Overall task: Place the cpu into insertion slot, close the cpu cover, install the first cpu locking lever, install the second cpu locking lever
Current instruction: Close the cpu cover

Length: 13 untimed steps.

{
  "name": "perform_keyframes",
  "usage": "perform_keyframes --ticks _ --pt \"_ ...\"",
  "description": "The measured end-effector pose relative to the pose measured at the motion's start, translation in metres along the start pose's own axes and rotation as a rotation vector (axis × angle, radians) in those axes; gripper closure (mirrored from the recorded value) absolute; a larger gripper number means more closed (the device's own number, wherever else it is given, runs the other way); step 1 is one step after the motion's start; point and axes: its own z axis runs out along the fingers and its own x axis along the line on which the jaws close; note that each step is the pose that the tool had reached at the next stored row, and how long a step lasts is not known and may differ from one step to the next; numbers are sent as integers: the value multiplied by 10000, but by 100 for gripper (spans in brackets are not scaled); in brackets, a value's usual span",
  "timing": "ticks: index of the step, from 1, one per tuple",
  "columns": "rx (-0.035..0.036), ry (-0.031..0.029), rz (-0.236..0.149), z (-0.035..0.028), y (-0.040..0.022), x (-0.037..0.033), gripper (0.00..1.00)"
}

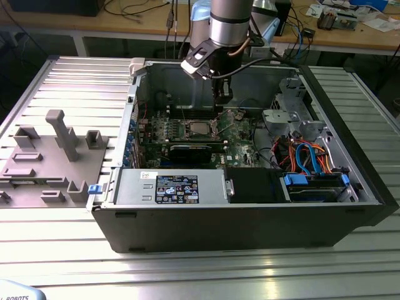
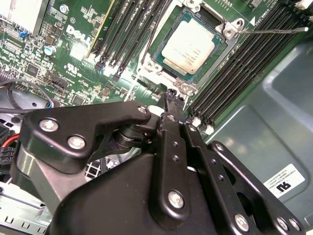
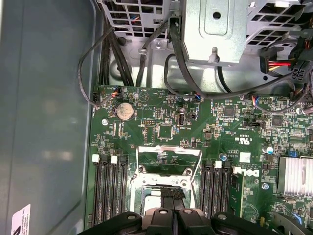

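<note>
The cpu (image 2: 188, 41), a pale silvery square, lies flat in the insertion slot (image 2: 155, 58) of the green motherboard (image 3: 234, 147); the exterior view shows the cpu (image 1: 200, 129) mid-board inside the open computer case. The cpu cover (image 3: 168, 148), a thin metal frame with a window, stands raised off the slot, and in the exterior view the cpu cover (image 1: 235, 117) is tilted up beside the chip. My gripper (image 2: 171, 96) hovers just above the slot's edge, shut, with nothing visible between its fingers. In the exterior view my gripper (image 1: 223, 99) hangs over the raised cover. A thin locking lever (image 2: 274, 31) sticks out sideways from the slot.
Black memory slots (image 2: 239, 63) flank the socket on both sides. A metal drive cage (image 3: 215, 29) with black cables (image 3: 122, 54) stands past the board. The case wall (image 1: 237, 219) surrounds the work area. A grey fixture (image 1: 56, 156) sits at the exterior view's left.
</note>
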Motion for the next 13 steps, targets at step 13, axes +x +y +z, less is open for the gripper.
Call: perform_keyframes --ticks 13 --pt "0 0 0 3 33 -2 89"
